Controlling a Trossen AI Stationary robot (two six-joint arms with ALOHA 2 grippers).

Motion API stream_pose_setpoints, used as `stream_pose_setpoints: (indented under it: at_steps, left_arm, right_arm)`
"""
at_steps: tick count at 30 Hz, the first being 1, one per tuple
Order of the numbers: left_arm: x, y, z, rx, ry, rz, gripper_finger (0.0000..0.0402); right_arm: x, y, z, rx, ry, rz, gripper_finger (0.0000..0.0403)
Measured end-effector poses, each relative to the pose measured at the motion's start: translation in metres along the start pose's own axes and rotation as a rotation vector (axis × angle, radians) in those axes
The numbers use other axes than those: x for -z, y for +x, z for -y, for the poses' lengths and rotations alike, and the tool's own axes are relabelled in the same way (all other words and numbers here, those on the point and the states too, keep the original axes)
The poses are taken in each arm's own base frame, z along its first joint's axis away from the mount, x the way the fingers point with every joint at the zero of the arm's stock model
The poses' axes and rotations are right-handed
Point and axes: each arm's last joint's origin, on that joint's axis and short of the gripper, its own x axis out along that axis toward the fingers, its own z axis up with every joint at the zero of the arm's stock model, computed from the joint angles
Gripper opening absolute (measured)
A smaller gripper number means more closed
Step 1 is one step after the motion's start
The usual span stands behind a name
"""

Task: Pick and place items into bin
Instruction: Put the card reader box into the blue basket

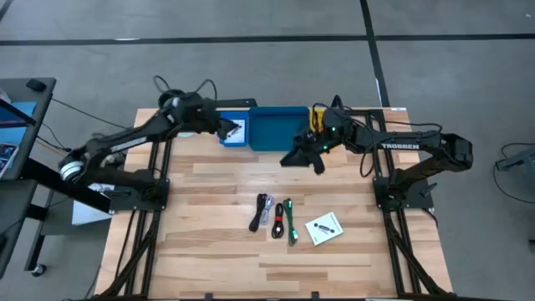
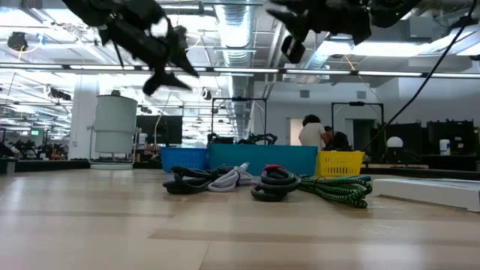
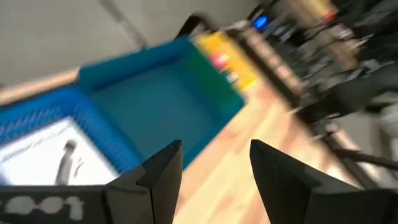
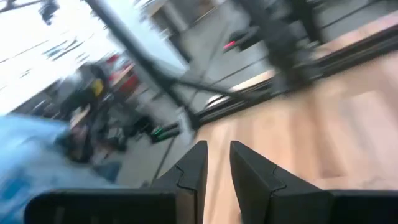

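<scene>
The left tool [image 1: 227,127] hangs at about 11 o'clock of the wooden surface [image 1: 209,251], above the small blue tray [image 1: 233,132]. Its fingers [image 3: 163,177] are partly open with nothing between them. In that tray lies a white printed packet [image 3: 46,155].

The wide blue tray [image 1: 276,127] sits at 12 o'clock, just beside the small one, and the yellow tray [image 2: 339,162] is on its far side, largely hidden under the right arm in the high view.

The right tool [image 1: 311,157] is raised near 1 o'clock, just in front of the wide tray. Its fingers [image 4: 191,171] leave a narrow gap, with nothing held.

Toward 5 o'clock four coiled cables lie side by side: a black cable [image 1: 262,212], a grey cable, a black cable [image 1: 277,221] with a red band and a green cable [image 1: 290,222]. Just beside them, toward 4 o'clock, is another white packet [image 1: 324,228].

In the low view a person [image 2: 311,132] is visible in the room behind the trays.
</scene>
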Motion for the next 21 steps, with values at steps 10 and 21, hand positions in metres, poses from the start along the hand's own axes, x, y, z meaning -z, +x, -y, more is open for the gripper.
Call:
stream_pose_setpoints:
  at_steps: [10, 21]
  left_arm:
    - [-0.006, -0.084, 0.053, 0.248, 0.136, 0.241, 0.0177]
    - [0.015, -0.106, 0.065, 0.275, 0.087, 0.142, 0.0177]
  right_arm:
    - [0.006, 0.011, -0.007, -0.004, 0.004, -0.016, 0.0064]
    - [0.021, -0.015, 0.005, 0.161, 0.159, -0.176, 0.0053]
